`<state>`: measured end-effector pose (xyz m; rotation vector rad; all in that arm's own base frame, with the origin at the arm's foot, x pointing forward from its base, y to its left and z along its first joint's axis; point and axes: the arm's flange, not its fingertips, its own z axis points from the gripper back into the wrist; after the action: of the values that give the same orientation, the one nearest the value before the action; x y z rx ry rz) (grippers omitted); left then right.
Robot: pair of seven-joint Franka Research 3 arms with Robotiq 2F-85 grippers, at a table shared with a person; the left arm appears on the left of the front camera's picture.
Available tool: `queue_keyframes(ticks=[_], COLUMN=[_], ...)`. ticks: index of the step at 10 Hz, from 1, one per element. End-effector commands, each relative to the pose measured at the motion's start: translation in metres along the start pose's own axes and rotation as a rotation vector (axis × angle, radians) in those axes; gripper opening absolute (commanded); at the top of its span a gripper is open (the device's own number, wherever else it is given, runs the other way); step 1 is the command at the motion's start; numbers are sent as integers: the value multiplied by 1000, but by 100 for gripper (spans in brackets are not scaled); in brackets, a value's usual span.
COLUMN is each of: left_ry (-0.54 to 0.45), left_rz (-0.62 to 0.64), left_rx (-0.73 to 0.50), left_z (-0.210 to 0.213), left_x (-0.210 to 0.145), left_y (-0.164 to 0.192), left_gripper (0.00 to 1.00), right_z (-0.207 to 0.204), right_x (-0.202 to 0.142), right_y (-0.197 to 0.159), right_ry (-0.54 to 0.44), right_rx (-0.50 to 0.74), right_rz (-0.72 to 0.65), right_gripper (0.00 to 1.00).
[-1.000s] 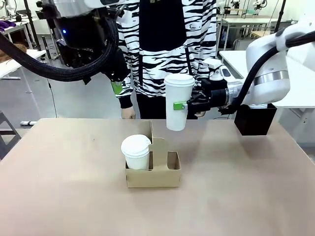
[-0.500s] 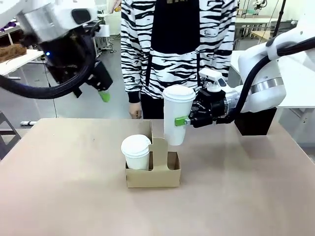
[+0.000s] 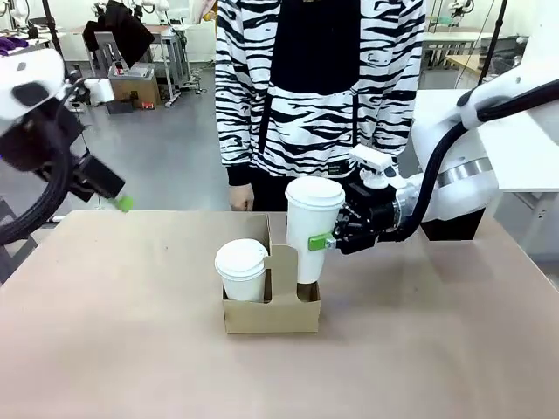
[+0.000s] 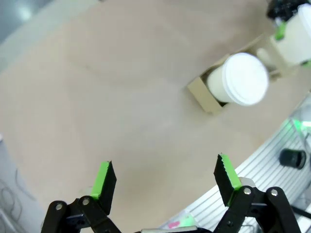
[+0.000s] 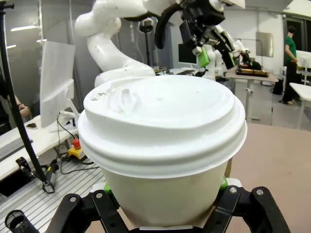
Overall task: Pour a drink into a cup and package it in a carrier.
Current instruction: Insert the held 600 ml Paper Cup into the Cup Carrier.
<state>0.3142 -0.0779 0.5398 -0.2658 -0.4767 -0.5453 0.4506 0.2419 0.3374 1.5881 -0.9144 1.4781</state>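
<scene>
My right gripper [image 3: 313, 239] is shut on a tall white lidded cup [image 3: 312, 218], upright, with its base down at the right slot of the brown cardboard carrier [image 3: 271, 316]. In the right wrist view the cup [image 5: 163, 145] stands between my fingers [image 5: 92, 208]. A second lidded cup [image 3: 242, 267] sits in the carrier's left slot. My left gripper [image 3: 118, 199] hangs open over the table's far left edge; its view shows the carrier [image 4: 201, 92] and that seated cup [image 4: 240, 80] far off. The press jug with the drink is out of view.
A person in a zebra-striped top stands at the far side, one hand [image 3: 240, 197] near the table edge. A black box [image 3: 450, 225] sits at the back right behind my right arm. Bare tabletop [image 3: 131, 332] lies left of and in front of the carrier.
My right gripper has brought the cup down and slightly left, to the carrier's right slot. My left arm has swung away to the left and lower.
</scene>
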Motion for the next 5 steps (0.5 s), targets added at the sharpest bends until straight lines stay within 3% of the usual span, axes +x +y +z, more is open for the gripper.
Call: queue_keyframes(ticks=[1, 5], left_ry=[14, 65], left_rz=[-58, -48], left_rx=[-110, -101], left_z=[-9, -34], left_x=[-19, -32], left_y=[12, 31], left_gripper=[100, 100], right_z=[-8, -6], right_x=[-15, -45], right_y=[-7, -26], right_ry=[-5, 10], right_rx=[2, -13], right_rz=[32, 38], right_gripper=[80, 80])
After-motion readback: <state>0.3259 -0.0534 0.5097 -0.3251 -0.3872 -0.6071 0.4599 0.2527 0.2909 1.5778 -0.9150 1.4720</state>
